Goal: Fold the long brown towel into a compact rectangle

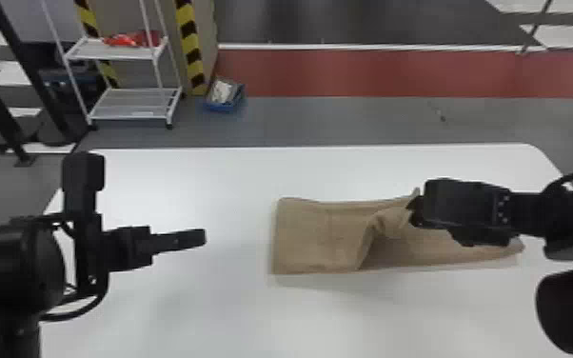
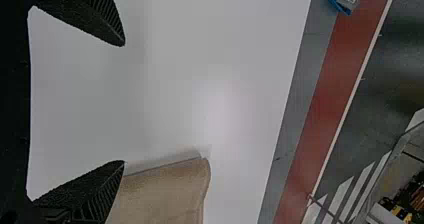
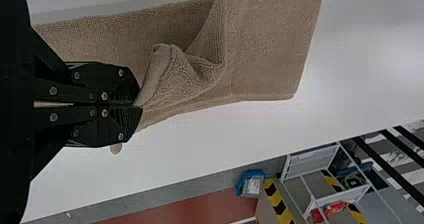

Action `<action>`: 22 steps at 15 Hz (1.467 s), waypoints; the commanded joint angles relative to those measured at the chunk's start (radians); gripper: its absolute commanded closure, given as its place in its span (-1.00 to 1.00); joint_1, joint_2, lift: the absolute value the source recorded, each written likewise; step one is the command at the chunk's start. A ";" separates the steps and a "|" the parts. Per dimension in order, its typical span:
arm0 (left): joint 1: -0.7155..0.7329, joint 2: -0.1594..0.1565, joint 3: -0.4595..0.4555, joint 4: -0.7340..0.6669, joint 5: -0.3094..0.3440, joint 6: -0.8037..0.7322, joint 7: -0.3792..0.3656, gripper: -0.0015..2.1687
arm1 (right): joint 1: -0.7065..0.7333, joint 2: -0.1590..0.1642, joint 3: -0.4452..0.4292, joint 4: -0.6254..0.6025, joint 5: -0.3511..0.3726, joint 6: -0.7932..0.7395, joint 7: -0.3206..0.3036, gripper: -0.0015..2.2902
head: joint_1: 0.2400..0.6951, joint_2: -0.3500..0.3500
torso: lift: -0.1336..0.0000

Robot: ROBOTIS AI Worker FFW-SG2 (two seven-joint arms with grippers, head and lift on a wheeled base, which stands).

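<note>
Work area layout: brown towel (image 1: 302, 240) under partial fold

Surroundings: a white rack (image 1: 131, 107) stands on the floor beyond the far left of the table (image 1: 233, 169), with a red item (image 1: 128, 39) on its upper shelf. A blue bin (image 1: 223, 97) sits on the floor near the rack, beside a post (image 1: 188, 45) striped yellow and black. A red band (image 1: 385, 74) crosses the floor beyond the table.

Obstructions: the right gripper (image 1: 414, 212) and its arm stand over the right part of the towel. The right gripper is closed, with a gathered peak of cloth pinched at its tips. The left gripper (image 1: 198, 237) has its fingers spread above bare table, left of the towel.

Clearance: the towel lies on the right half of the table. Bare surface extends along its near side, beyond its far edge and between its left end and the left gripper.

Materials: the towel is looped terry cloth, flat and square-cornered at its left end, creased diagonally near the middle. The table is smooth and white, with rounded far corners.
</note>
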 commanded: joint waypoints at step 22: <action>0.060 -0.010 -0.018 -0.016 -0.002 0.001 0.002 -0.97 | -0.148 -0.024 -0.249 0.250 -0.089 -0.366 0.118 0.00 | 1.00 -0.21 | -0.85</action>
